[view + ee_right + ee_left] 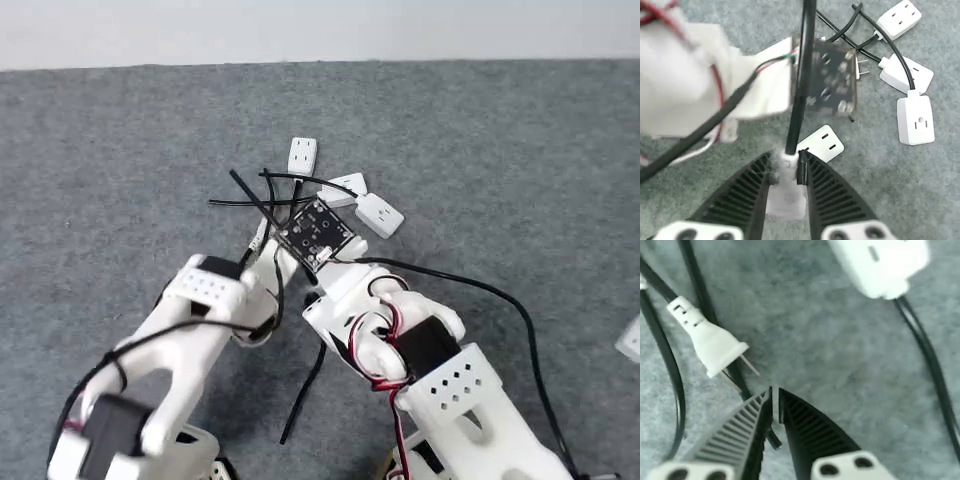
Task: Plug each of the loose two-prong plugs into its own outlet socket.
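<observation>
Item: white two-prong plug, lying flat on grey carpet, prongs aimed toward the left gripper and just short of its tips. Gripper: black ribbed fingers drawn nearly together (a thin slit between them). Black cords run beside and under the plug. Further off: white outlet socket, blurred, seemingly with its own black cord trailing away.

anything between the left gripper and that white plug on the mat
Nothing blocks it: the left gripper sits just off the prongs of the white plug; only a black cable lies flat between them.
</observation>
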`<action>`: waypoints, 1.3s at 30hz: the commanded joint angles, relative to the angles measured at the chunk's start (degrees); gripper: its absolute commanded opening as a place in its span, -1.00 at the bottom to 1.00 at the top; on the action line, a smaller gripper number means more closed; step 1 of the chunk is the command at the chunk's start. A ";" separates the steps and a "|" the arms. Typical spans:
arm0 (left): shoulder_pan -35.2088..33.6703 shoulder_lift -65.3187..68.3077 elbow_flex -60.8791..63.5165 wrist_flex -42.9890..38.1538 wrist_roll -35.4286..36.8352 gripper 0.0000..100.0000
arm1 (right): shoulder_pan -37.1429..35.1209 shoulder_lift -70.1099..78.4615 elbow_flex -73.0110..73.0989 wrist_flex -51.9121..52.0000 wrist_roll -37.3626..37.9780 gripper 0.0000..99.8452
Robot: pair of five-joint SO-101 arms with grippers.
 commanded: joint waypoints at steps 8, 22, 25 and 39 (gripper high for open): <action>2.11 -13.80 9.01 -5.19 3.60 -0.98 | -0.31 7.60 -2.99 -2.59 -1.05 -0.98; -14.07 -12.04 9.45 -25.49 31.12 -0.98 | 8.22 11.30 4.92 -18.68 -22.77 -0.98; -13.98 -12.04 9.45 -25.49 31.12 -0.98 | 8.22 12.88 6.95 -23.34 -23.03 -0.98; -14.07 -12.04 9.54 -25.49 30.86 -0.98 | 13.76 16.57 7.21 -28.70 -20.75 -0.98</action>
